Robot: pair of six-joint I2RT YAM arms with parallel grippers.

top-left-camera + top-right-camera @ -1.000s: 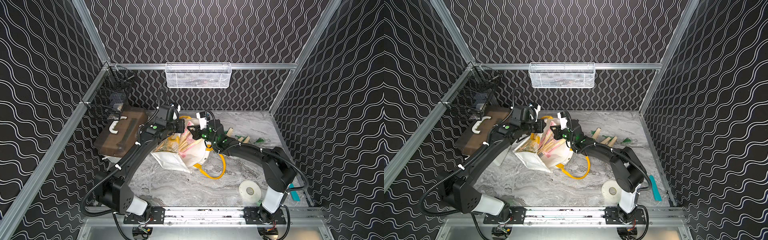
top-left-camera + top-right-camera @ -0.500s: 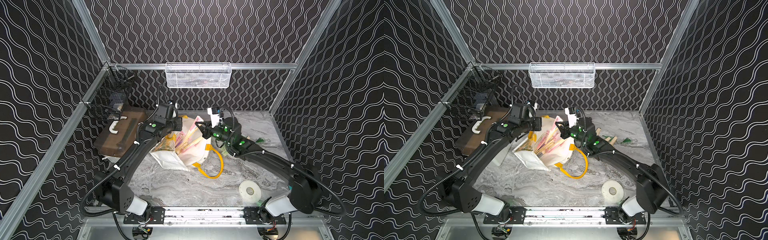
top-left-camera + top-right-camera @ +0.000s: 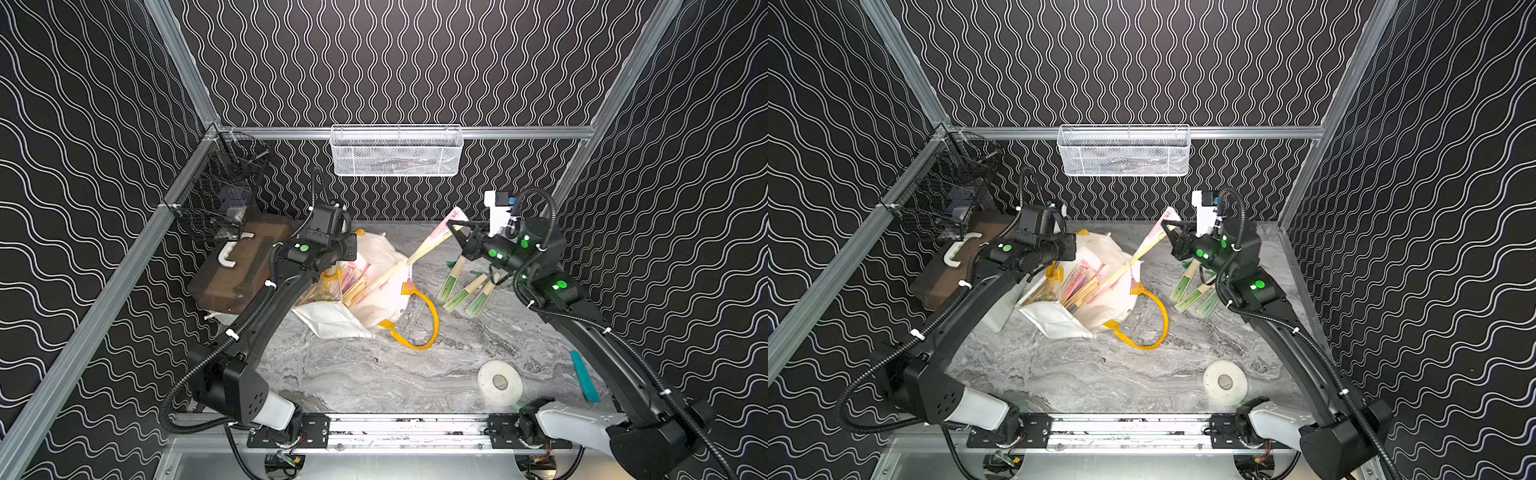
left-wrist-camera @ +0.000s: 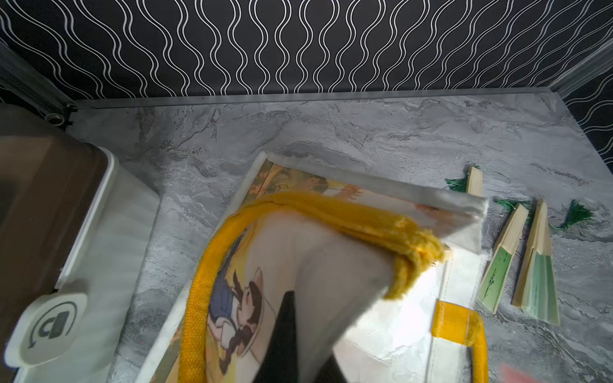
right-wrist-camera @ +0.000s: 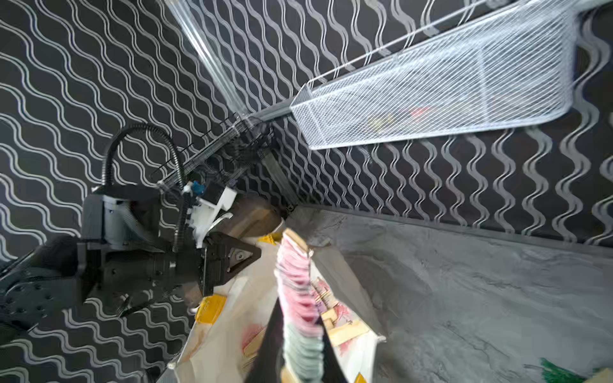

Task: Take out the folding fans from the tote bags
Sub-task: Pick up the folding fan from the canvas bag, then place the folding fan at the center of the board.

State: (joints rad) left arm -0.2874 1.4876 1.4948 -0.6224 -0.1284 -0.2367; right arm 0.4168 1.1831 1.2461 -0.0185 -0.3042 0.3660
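Tote bag (image 3: pixel 384 253) clenched by left end effector (image 4: pixel 293 331), fan (image 3: pixel 432 243) by right end effector (image 3: pixel 453 227); marble tabletop (image 3: pixel 365 378), wavy-lined walls (image 3: pixel 395 62).

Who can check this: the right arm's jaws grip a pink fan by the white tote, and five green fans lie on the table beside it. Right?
Wrong on the count: three green fans lie on the table, not five, as both top views show. The rest stands: the right gripper, jaws shut, grips a pink fan by the white tote.
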